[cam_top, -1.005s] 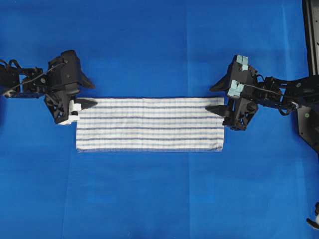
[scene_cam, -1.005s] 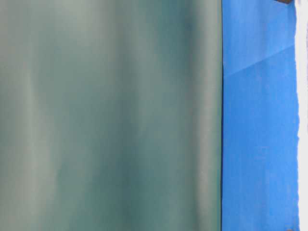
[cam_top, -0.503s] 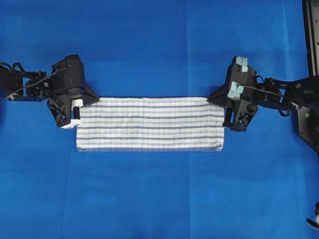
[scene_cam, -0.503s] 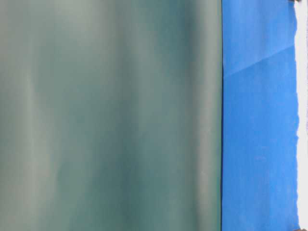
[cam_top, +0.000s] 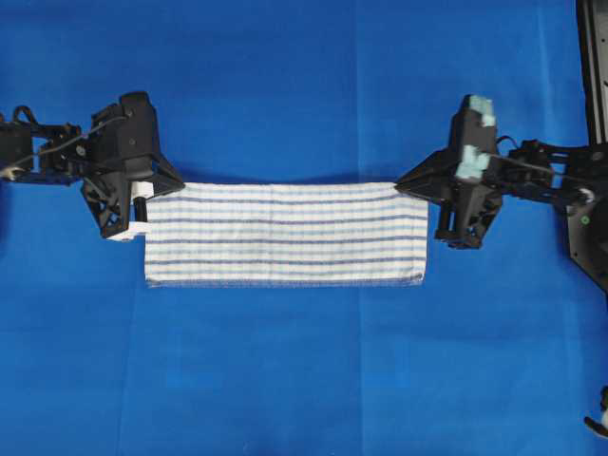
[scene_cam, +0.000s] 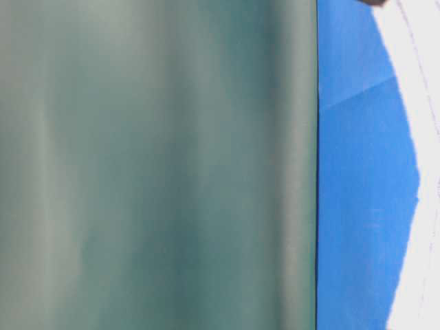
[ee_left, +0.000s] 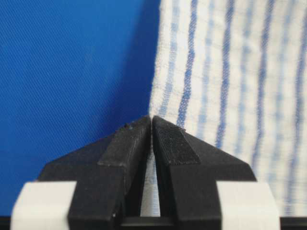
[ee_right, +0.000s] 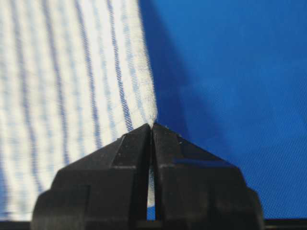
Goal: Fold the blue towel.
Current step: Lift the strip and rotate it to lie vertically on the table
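The blue towel (cam_top: 285, 233), white with thin blue stripes, lies as a long band across the middle of the blue table covering (cam_top: 304, 85). My left gripper (cam_top: 161, 188) is shut on its far left corner, and striped cloth (ee_left: 225, 72) shows pinched between the black fingertips (ee_left: 170, 143). My right gripper (cam_top: 408, 184) is shut on the far right corner, with the towel (ee_right: 72, 96) running out from its closed tips (ee_right: 136, 143). The far edge is lifted slightly and casts a shadow. In the table-level view a white cloth edge (scene_cam: 419, 103) shows at the right.
A black frame rail (cam_top: 594, 57) runs down the right edge of the overhead view. A blurred grey-green surface (scene_cam: 158, 165) fills most of the table-level view. Bare blue covering lies in front of and behind the towel.
Both grippers closed from open onto the towel's far corners, then rose a little, raising the far edge. The white cloth edge now bulges further into the table-level view.
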Robot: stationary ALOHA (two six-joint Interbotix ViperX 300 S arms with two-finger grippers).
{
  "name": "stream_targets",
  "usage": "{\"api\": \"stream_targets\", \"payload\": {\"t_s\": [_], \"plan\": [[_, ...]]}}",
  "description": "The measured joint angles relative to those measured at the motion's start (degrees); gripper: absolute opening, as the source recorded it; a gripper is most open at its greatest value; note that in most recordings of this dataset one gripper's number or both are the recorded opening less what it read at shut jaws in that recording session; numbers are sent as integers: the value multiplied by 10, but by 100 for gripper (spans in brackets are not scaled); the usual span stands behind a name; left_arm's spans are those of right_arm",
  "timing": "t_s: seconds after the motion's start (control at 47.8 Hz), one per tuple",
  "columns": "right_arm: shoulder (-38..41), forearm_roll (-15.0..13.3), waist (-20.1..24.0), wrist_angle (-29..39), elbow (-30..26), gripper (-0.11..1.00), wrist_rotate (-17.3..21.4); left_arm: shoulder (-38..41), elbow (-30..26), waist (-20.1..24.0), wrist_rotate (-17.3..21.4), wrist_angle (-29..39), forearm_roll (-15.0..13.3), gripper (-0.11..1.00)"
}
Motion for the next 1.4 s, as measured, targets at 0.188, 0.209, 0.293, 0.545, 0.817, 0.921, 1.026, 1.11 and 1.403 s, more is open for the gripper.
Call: {"api": "stream_targets", "payload": {"t_s": [0.188, 0.209, 0.293, 0.545, 0.817, 0.921, 1.026, 1.11, 1.403], "plan": [[-79, 0, 1, 54, -3, 3, -5, -69, -10, -19, -6, 40, 1, 3], [-83, 0, 0, 56, -3, 3, -5, -72, -11, -22, -8, 41, 1, 3], [-88, 0, 0, 60, -3, 3, -5, -76, -10, -28, -17, 43, 0, 3], [-54, -5, -10, 60, -25, 3, -8, -63, -22, -48, -63, 27, 0, 3], [-11, -48, -80, 61, -90, 3, -8, -11, -78, -101, -98, 1, 0, 3], [-4, -68, -105, 61, -112, 3, -8, 13, -108, -112, -120, -2, 0, 3], [4, -82, -122, 61, -132, 3, -8, 36, -136, -121, -135, -5, 0, 3], [10, -93, -133, 61, -144, 3, -9, 56, -161, -128, -146, -11, 0, 3], [12, -124, -172, 62, -172, 3, -8, 150, -270, -140, -151, -43, 0, 3]]}}
